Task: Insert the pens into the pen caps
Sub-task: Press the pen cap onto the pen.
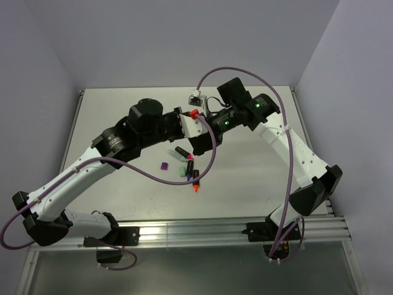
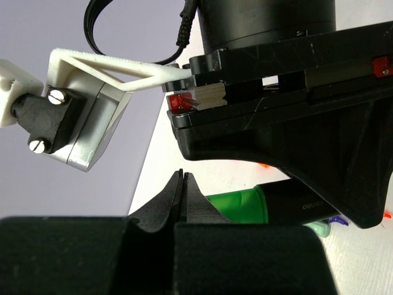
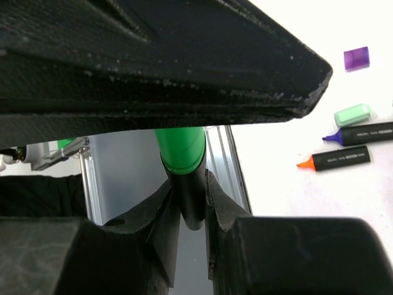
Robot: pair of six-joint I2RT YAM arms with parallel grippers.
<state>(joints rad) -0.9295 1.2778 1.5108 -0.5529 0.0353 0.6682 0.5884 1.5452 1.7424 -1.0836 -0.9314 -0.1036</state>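
My right gripper (image 3: 191, 203) is shut on a pen's black barrel (image 3: 190, 196); the pen's green end (image 3: 180, 149) points up under the left gripper's body. In the left wrist view the same green end (image 2: 236, 206) lies just right of my left gripper (image 2: 182, 177), whose jaws are shut with nothing seen between them. Both grippers meet above the table's middle, the left (image 1: 195, 124) and the right (image 1: 204, 141). On the table lie an orange-tipped pen (image 3: 338, 160), a purple-tipped pen (image 3: 362, 133), a pink-tipped pen (image 1: 183, 152), a mint cap (image 3: 352, 115) and a purple cap (image 3: 356, 58).
The loose pens and caps cluster just below the grippers, with the orange pen (image 1: 196, 183) and the purple cap (image 1: 164, 166) among them. A purple cable (image 1: 212, 153) loops over that cluster. The metal rail (image 1: 202, 233) runs along the table's near edge. Walls close the back and sides.
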